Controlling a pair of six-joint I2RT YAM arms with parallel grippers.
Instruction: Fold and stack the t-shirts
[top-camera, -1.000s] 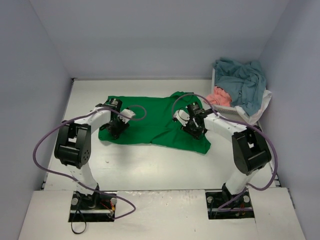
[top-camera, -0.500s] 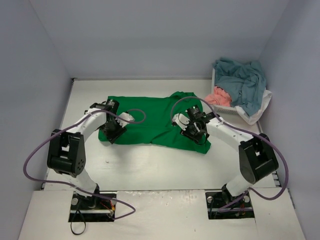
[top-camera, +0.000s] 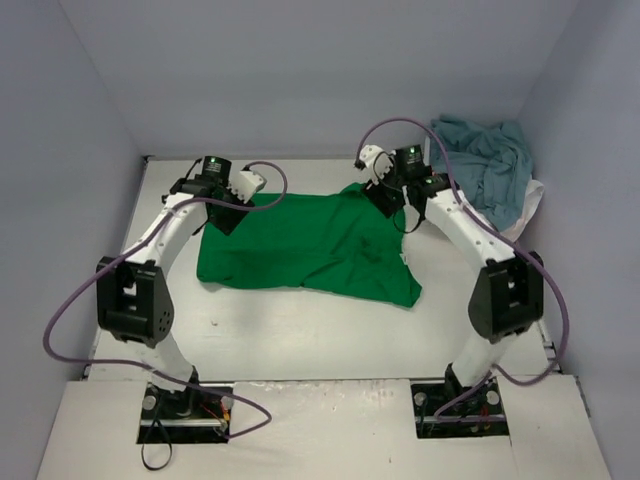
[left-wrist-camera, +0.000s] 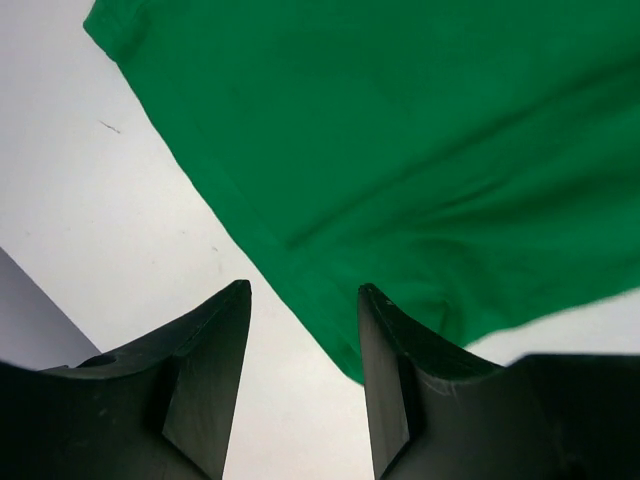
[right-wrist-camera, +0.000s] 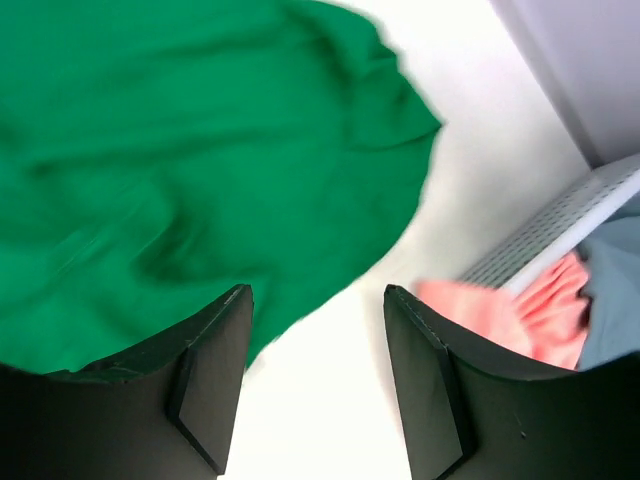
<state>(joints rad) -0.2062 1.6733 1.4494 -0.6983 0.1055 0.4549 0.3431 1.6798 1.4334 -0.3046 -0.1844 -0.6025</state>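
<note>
- Green t-shirt (top-camera: 310, 245): lies spread flat at the middle of the table (top-camera: 300, 340), slightly creased.
- Left gripper (left-wrist-camera: 302, 290): above the shirt's far left corner, jaws parted, holding nothing.
- Right gripper (right-wrist-camera: 318, 292): above the shirt's far right edge, jaws parted, holding nothing.
- Basket (right-wrist-camera: 560, 225): far right corner of the table, holding a crumpled teal shirt (top-camera: 485, 165) and a pink shirt (right-wrist-camera: 510, 310).

Lab robot cell | plain grey walls (top-camera: 300, 70) | white table (top-camera: 300, 330)
</note>
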